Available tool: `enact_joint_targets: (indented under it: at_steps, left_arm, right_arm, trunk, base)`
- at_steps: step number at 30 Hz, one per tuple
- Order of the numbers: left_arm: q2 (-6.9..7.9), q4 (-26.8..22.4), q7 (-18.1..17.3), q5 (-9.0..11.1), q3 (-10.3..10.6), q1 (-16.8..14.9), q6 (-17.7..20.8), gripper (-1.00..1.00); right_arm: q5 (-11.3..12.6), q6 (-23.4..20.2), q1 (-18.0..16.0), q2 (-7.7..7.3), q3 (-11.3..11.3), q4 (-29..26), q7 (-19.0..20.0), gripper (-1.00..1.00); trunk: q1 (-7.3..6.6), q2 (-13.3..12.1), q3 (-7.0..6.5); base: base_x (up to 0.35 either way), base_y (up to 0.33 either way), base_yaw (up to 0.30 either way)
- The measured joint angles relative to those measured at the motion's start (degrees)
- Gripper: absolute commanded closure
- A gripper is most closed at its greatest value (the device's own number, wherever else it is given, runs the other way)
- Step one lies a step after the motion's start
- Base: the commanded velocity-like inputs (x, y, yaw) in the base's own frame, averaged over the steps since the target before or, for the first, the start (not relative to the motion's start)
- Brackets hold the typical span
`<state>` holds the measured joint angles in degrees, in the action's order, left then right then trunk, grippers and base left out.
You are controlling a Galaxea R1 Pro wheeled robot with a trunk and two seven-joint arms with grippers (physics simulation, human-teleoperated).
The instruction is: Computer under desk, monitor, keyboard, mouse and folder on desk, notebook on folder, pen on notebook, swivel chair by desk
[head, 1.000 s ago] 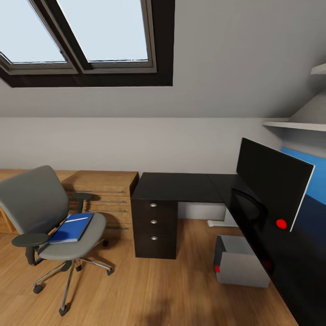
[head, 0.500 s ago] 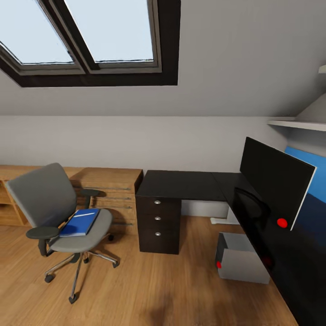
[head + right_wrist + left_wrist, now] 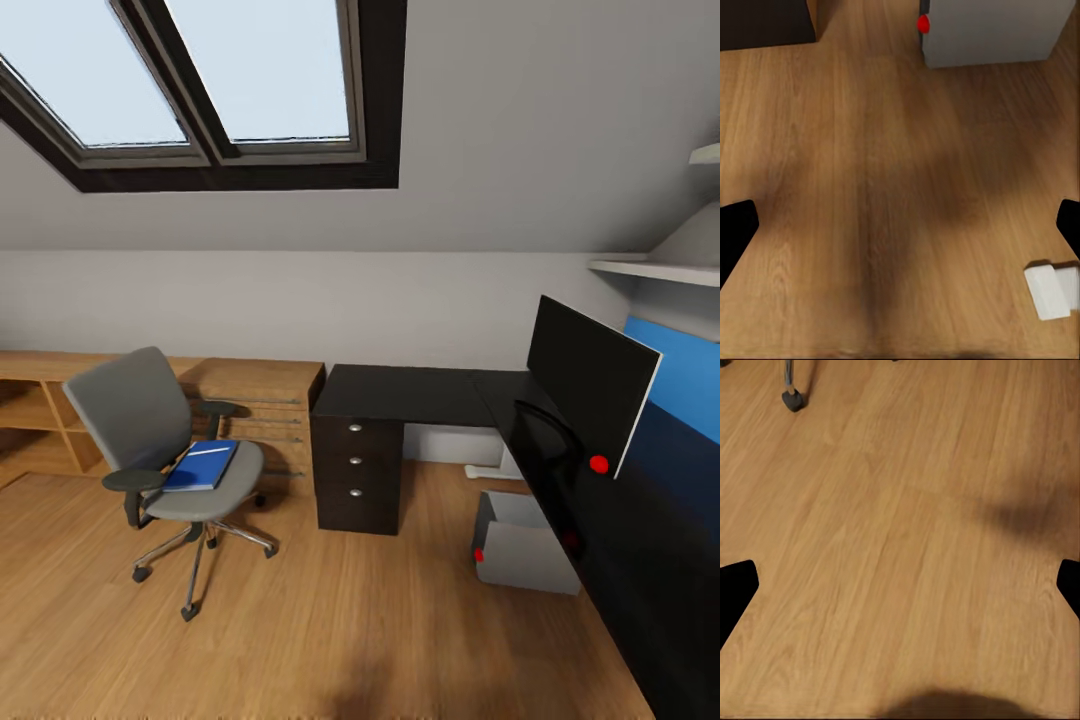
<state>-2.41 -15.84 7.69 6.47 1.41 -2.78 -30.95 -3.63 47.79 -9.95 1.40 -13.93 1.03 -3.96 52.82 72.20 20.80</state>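
The grey swivel chair [image 3: 150, 430] stands on the wood floor left of the desk, with the blue folder [image 3: 203, 465] lying flat on its seat. The black L-shaped desk [image 3: 410, 393] has a dark drawer unit [image 3: 358, 475]. The thin black monitor [image 3: 590, 385] stands on the desk's right wing. The grey computer [image 3: 525, 545] sits on the floor under that wing. Keyboard, mouse, notebook and pen are out of view. My left gripper [image 3: 900, 592] is open over bare floor near a chair castor [image 3: 793, 399]. My right gripper [image 3: 900, 232] is open over floor short of the computer [image 3: 990, 30].
A low light-wood cabinet [image 3: 250, 400] runs along the back wall behind the chair. A skylight [image 3: 230, 80] sits in the sloped ceiling. A blue wall panel [image 3: 680, 365] and a shelf [image 3: 650, 268] are at the right. A small white block [image 3: 1050, 289] lies on the floor.
The whole head view has shifted: chair, desk and computer now look smaller and farther off, so the camera has moved back. The things themselves have not moved.
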Motion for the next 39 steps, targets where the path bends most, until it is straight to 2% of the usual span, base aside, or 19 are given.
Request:
enact_joint_targets:
  at_steps: [19,39]
  left_arm:
    - [-0.05,0.14,-0.21,0.01,0.05,0.00,-0.40,-1.00]
    - [-0.13,0.36,-0.31,-0.33,0.23,-0.01,-0.41,-1.00]
  right_arm:
    - [-0.01,0.00,0.00,-0.01,-0.02,0.00,0.06,-1.00]
    - [-0.01,-0.06,0.01,-0.09,-0.03,0.00,0.06,-1.00]
  trunk:
    - [-0.03,0.00,1.43]
    - [-0.01,0.00,1.07]
  base:
    - [-0.029,0.000,-0.074]
    - [-0.021,0.000,-0.264]
